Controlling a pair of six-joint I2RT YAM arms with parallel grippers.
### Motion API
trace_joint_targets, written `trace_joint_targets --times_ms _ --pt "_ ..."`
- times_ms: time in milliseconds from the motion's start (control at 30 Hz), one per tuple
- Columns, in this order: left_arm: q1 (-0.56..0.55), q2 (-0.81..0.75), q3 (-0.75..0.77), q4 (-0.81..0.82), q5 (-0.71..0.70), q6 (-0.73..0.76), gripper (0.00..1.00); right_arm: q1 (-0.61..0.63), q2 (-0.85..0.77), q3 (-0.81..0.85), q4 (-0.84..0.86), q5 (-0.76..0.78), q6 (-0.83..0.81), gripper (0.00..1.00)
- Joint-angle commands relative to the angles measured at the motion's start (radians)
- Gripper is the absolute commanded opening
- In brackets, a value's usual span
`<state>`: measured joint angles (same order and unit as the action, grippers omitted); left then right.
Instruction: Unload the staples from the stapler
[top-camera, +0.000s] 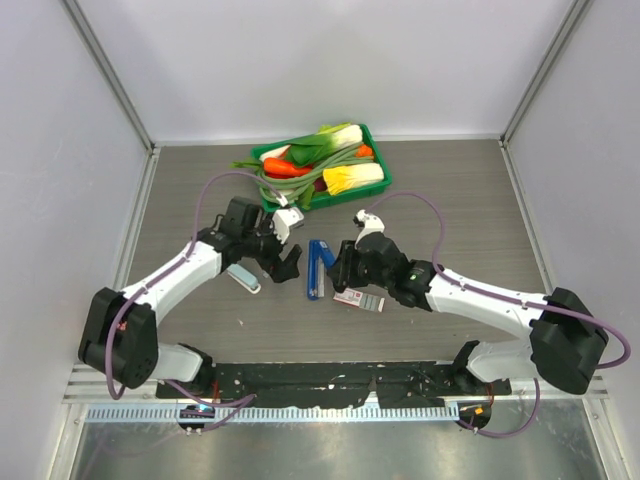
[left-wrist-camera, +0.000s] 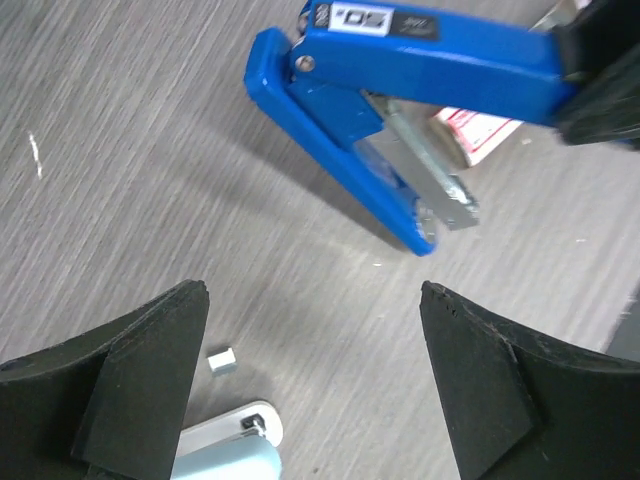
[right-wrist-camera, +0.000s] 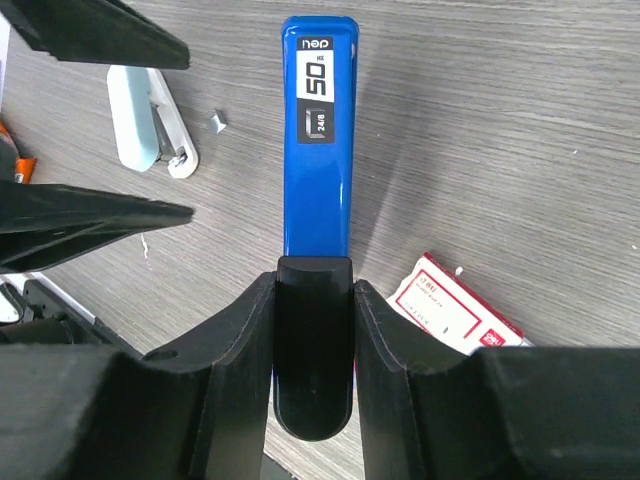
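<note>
Blue stapler (right-wrist-camera: 318, 130) is pinched at its black end by right hand (right-wrist-camera: 314, 295); left hand (left-wrist-camera: 312, 300) gapes nearby.

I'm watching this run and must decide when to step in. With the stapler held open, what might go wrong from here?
1. The right end effector pinches the stapler only by its black end, so it may slip or twist when pushed.
2. The open left end effector is broad and the staples are thin, so it may nudge the blue base instead.
3. Freed staples could scatter; one loose metal bit lies nearby.
</note>
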<state>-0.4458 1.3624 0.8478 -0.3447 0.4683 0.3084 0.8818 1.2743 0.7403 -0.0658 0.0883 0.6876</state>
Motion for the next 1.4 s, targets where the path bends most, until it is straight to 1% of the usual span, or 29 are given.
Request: trace_joint_targets --times_ms 0,33,67,167,333,467,500,567,667,733,767,933,1100,1200,1233,1267,1333,1367 --pt "0.042 0.020 0.092 -0.138 0.231 -0.051 0.93 -0.001 -0.009 0.050 0.118 0.059 0.006 0.01" --pt "0.042 0.030 0.099 -0.166 0.272 -0.046 0.95 -0.003 -0.019 0.050 0.118 0.076 0.016 0.01" --pt "0.044 0.052 0.096 -0.169 0.286 -0.046 0.99 -0.001 -0.027 0.050 0.129 0.082 0.024 0.01" --pt "0.042 0.085 0.080 -0.165 0.314 -0.020 0.99 -0.001 -0.056 0.048 0.158 0.106 0.055 0.01" --pt "0.041 0.106 0.060 -0.154 0.348 0.014 0.95 -0.001 -0.084 0.056 0.199 0.111 0.099 0.01" --pt "0.035 0.118 0.050 -0.129 0.319 0.017 0.93 -0.001 -0.082 0.079 0.215 0.088 0.122 0.01" --pt "0.035 0.119 0.042 -0.087 0.307 0.005 0.92 -0.001 -0.079 0.079 0.219 0.082 0.133 0.01" --pt "0.029 0.116 0.022 -0.056 0.273 -0.002 0.91 -0.001 -0.078 0.082 0.230 0.070 0.142 0.01" --pt "0.027 0.106 0.008 -0.005 0.259 -0.008 0.90 -0.001 -0.092 0.074 0.238 0.068 0.158 0.01" --pt "0.024 0.109 0.011 0.015 0.251 -0.009 0.86 -0.001 -0.102 0.073 0.245 0.065 0.168 0.01" --pt "0.024 0.110 0.013 0.015 0.250 -0.006 0.82 -0.001 -0.104 0.073 0.247 0.064 0.173 0.01" --pt "0.024 0.113 0.016 0.029 0.230 0.015 0.77 0.000 -0.115 0.071 0.247 0.041 0.187 0.01" --pt "0.024 0.107 0.019 0.029 0.221 0.040 0.69 -0.001 -0.121 0.033 0.287 0.024 0.233 0.01" --pt "0.022 0.107 0.016 0.045 0.204 0.043 0.58 -0.001 -0.118 0.016 0.305 0.008 0.251 0.01" --pt "0.024 0.104 0.013 0.050 0.201 0.043 0.50 -0.003 -0.118 0.011 0.316 0.002 0.257 0.01" --pt "0.024 0.103 0.008 0.067 0.188 0.040 0.46 -0.001 -0.116 0.005 0.320 -0.005 0.259 0.01" --pt "0.021 0.092 -0.003 0.084 0.172 0.041 0.40 -0.003 -0.112 0.001 0.333 -0.018 0.268 0.01" --pt "0.022 0.089 -0.004 0.099 0.152 0.044 0.39 -0.003 -0.109 -0.001 0.333 -0.030 0.271 0.01"
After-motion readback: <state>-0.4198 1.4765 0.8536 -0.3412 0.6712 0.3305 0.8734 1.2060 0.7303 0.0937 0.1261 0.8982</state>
